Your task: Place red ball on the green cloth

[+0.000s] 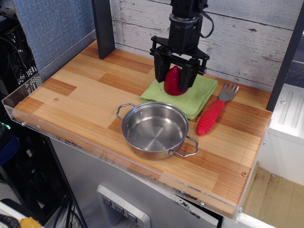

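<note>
The red ball (174, 81), a glossy dark-red lump with a pointed top, is held between the black fingers of my gripper (174, 80). The gripper hangs straight down over the middle of the green cloth (194, 97), a light-green folded towel at the back of the wooden table. The ball's underside is at or just above the cloth; I cannot tell if it touches. The fingers hide the ball's sides.
A steel pot (155, 130) with two loop handles stands in front of the cloth. A fork with a ribbed red handle (211, 117) lies right of the cloth. A dark post (103, 27) stands at the back left. The wooden table (80, 92) has a clear plastic front rim.
</note>
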Action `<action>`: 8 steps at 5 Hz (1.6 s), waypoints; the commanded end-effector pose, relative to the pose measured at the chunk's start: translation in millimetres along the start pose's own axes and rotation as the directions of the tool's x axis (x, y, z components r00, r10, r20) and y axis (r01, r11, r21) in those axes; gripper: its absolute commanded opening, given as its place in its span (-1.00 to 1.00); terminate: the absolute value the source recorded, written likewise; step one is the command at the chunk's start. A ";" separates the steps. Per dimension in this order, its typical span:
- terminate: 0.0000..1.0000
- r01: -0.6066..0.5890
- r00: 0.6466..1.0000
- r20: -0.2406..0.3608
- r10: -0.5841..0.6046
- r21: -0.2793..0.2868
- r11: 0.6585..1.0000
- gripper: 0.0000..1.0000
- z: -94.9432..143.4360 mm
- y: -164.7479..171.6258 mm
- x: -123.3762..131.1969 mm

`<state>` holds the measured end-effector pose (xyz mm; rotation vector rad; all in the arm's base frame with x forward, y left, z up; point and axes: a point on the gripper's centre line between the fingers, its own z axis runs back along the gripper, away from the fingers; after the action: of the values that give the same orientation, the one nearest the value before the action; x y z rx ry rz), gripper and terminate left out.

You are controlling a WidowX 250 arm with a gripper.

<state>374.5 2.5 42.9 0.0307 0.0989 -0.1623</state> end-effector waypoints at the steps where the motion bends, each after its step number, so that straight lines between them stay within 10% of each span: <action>1: -1.00 0.014 1.000 -0.008 -0.014 0.022 1.000 -1.00 -16.1 -7.7 13.4; 2: -1.00 0.041 0.999 -0.035 -0.040 0.019 0.999 -1.00 -17.6 -8.1 12.4; 3: -1.00 0.012 0.999 0.032 -0.013 0.036 0.999 1.00 3.3 -6.9 8.3; 8: -1.00 -0.044 0.950 0.307 0.061 -0.060 0.997 1.00 87.4 12.6 -28.5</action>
<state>360.3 12.7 112.2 -0.0575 -0.1380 -0.1098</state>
